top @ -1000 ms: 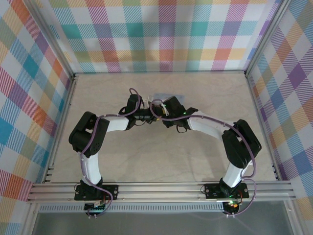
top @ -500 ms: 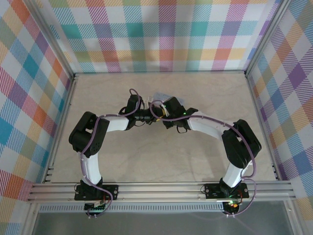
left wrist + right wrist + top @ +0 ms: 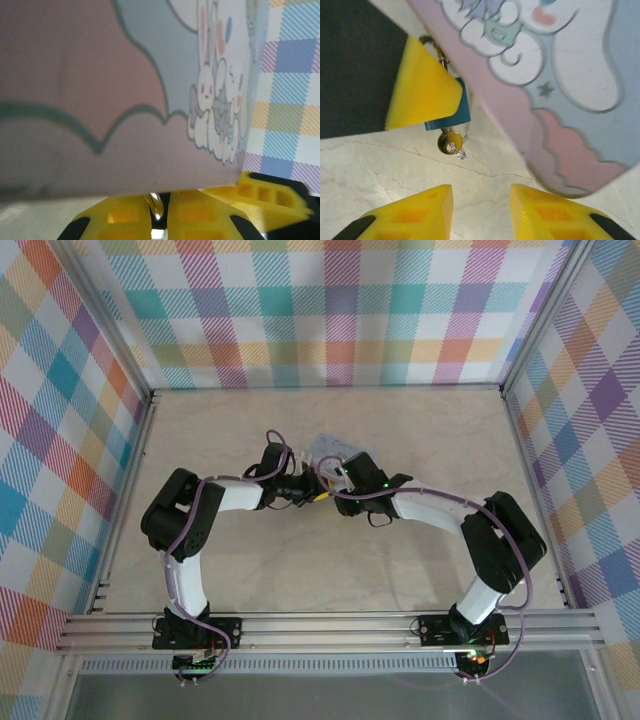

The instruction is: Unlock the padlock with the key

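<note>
The padlock (image 3: 456, 111) is a small teal block pinched in my left gripper (image 3: 162, 207), which is shut on it. One yellow finger (image 3: 420, 87) covers most of the lock body, and the shiny shackle (image 3: 154, 204) shows between the left fingers. The key (image 3: 448, 141) sits in the keyhole, its round brass head and small wire ring (image 3: 459, 151) hanging out. My right gripper (image 3: 481, 207) is open a short way below the key, with bare table between its fingers. In the top view both grippers (image 3: 322, 490) meet at the table's middle.
A pastel blue-pink tin (image 3: 555, 75) with a white cartoon rabbit (image 3: 335, 449) lies right beside the lock, close over my left gripper (image 3: 125, 75) and just behind the grippers. Marbled tabletop (image 3: 385, 170) lies under the key. Plaid walls (image 3: 60, 440) enclose the table.
My right gripper has opened a little more. Both wrists have shifted slightly nearer, and more of the tin now shows behind them.
</note>
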Controlling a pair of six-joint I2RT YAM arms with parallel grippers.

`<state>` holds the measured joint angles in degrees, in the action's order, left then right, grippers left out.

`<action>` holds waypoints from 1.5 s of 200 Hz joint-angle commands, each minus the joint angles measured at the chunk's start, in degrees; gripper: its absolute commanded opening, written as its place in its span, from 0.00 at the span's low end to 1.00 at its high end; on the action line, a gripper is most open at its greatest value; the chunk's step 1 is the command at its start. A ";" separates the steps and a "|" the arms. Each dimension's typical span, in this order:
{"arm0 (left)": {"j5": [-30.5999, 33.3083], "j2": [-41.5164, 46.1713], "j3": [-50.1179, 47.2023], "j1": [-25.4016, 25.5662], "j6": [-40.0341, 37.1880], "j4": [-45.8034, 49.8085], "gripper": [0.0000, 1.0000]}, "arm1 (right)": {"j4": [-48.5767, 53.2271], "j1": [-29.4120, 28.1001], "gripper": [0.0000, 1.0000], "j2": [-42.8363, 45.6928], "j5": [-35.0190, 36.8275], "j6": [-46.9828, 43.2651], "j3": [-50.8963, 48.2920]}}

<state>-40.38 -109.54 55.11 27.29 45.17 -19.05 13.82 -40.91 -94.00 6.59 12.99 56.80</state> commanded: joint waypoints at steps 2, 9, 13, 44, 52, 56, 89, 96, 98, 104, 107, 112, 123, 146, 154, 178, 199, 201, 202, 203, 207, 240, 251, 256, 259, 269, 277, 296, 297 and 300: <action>0.62 1.46 -0.92 0.92 -4.92 4.03 0.05 | -2.09 -0.32 0.36 2.04 -1.67 3.94 -1.25; 1.10 1.80 -1.07 0.99 -5.81 5.16 0.07 | -2.22 -0.31 0.36 2.27 -1.67 4.75 -1.53; 1.35 2.07 -1.19 1.01 -6.22 5.78 0.08 | -2.33 -0.32 0.36 2.39 -1.74 5.12 -1.67; 4.81 5.58 -2.79 0.92 -9.14 9.90 0.26 | -2.50 -0.31 0.45 4.10 -1.29 8.31 -2.34; 5.66 6.95 -3.29 0.91 -9.42 10.44 0.31 | -2.46 -0.32 0.46 4.72 -1.01 8.96 -2.48; 6.15 7.74 -3.54 0.84 -9.52 10.69 0.33 | -2.31 -0.24 0.47 4.98 -0.89 9.31 -2.46; 11.47 14.51 -3.21 0.33 -12.98 16.50 0.44 | -1.07 0.93 0.51 6.68 -0.90 12.44 -2.48; 12.57 15.68 -2.58 0.02 -13.83 18.07 0.45 | -0.68 1.29 0.52 6.87 -0.66 13.26 -2.34; 12.95 15.94 -2.34 -0.07 -14.06 18.54 0.45 | -0.65 1.49 0.53 6.96 -0.58 13.61 -2.38; 14.08 16.84 -1.68 -0.41 -14.76 19.73 0.46 | -0.42 1.89 0.54 7.20 -0.45 14.50 -2.46; 14.75 17.22 -1.22 -0.58 -15.16 20.35 0.46 | -0.31 2.19 0.54 7.29 -0.44 14.89 -2.43; 15.91 17.84 -0.62 -0.85 -15.62 21.25 0.48 | -0.20 2.72 0.54 7.50 -0.52 15.71 -2.51; 18.21 18.62 0.85 -1.50 -16.31 22.30 0.52 | -0.05 3.94 0.55 7.76 -0.76 17.38 -2.74; 21.81 16.22 6.54 -2.44 -17.81 25.03 0.56 | -0.10 5.95 0.56 7.47 -1.67 19.90 -2.48; 22.21 14.26 8.97 -2.67 -18.23 25.62 0.57 | -0.19 6.36 0.56 7.29 -1.73 20.37 -2.35; 24.74 7.47 16.75 -3.28 -20.02 28.41 0.57 | -0.97 7.45 0.58 6.62 -1.74 21.27 -2.06; 26.59 1.66 22.92 -3.73 -21.82 30.85 0.57 | -1.51 8.91 0.59 5.33 -3.25 22.39 -1.71; 26.58 1.16 23.46 -3.73 -21.99 31.07 0.57 | -1.58 9.09 0.59 5.14 -3.49 22.50 -1.76; 26.58 0.90 23.68 -3.73 -22.07 31.13 0.57 | -1.64 9.18 0.59 5.10 -3.59 22.55 -1.77; 26.58 0.64 23.97 -3.78 -22.15 31.20 0.57 | -1.71 9.26 0.59 4.94 -3.68 22.58 -1.77; 26.46 -0.34 24.84 -3.82 -22.45 31.51 0.57 | -1.87 9.56 0.59 4.77 -4.10 22.91 -1.68; 22.01 -3.68 27.11 -3.82 -21.18 31.35 0.55 | -3.34 11.67 0.59 2.70 -7.04 23.05 -0.09; 20.87 -3.00 25.56 -3.74 -20.11 30.01 0.55 | -3.27 12.05 0.59 1.56 -7.83 22.56 1.11; 20.34 -2.35 24.48 -3.67 -19.51 29.11 0.55 | -3.26 12.32 0.59 0.93 -8.29 22.39 1.72; 20.01 -2.04 24.00 -3.65 -19.25 28.62 0.55 | -3.26 12.47 0.59 0.51 -8.46 22.19 2.16; 19.18 -0.82 21.80 -3.48 -18.43 27.21 0.55 | -3.17 12.81 0.59 -0.95 -9.25 21.62 3.68; 18.70 0.11 20.22 -3.25 -17.93 26.38 0.55 | -2.73 13.13 0.59 -2.26 -9.81 21.10 5.04; 18.79 2.59 16.85 -2.62 -17.57 25.76 0.55 | -2.29 13.42 0.58 -5.06 -10.83 19.78 8.16; 18.86 2.76 16.64 -2.60 -17.53 25.61 0.55 | -2.30 13.41 0.58 -5.28 -10.91 19.70 8.38; 19.11 3.30 16.04 -2.53 -17.41 25.36 0.55 | -2.24 13.44 0.58 -5.77 -11.08 19.45 8.88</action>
<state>-19.49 -111.18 74.94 24.01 26.28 7.99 11.68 -27.77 -96.75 -1.50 34.76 61.25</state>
